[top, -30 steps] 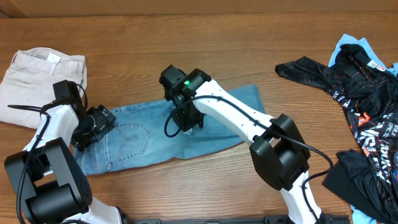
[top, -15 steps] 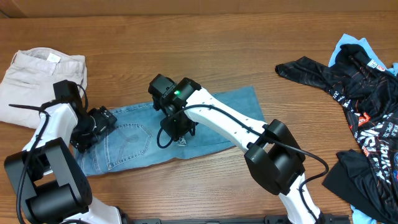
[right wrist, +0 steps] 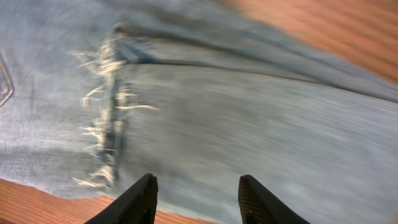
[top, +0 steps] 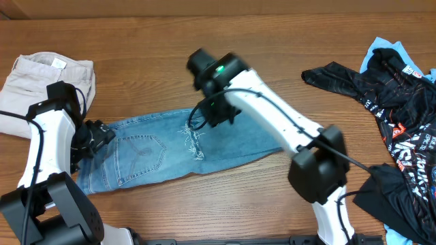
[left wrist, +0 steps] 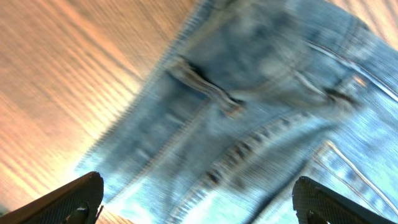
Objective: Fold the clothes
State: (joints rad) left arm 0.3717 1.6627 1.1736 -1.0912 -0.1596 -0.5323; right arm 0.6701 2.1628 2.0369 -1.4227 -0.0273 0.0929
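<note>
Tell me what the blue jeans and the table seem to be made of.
Jeans: looks like light-blue denim, matte woven cotton; stitched seams and a frayed patch of loose white threads. Table: brown wood grain with a slight sheen, solid wood or laminate, cannot tell.

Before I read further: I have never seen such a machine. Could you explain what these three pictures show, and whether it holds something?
This is a robot with two white arms at a wooden table, each ending in a two-finger gripper. The wide picture looks down from above. The two close pictures come from cameras on the wrists, so dark fingers show at their bottom edges. In the middle lie light-blue jeans with a frayed patch. At one end lie beige trousers, at the other a black printed jersey. The left gripper and the right gripper are open over the jeans and hold nothing.
</note>
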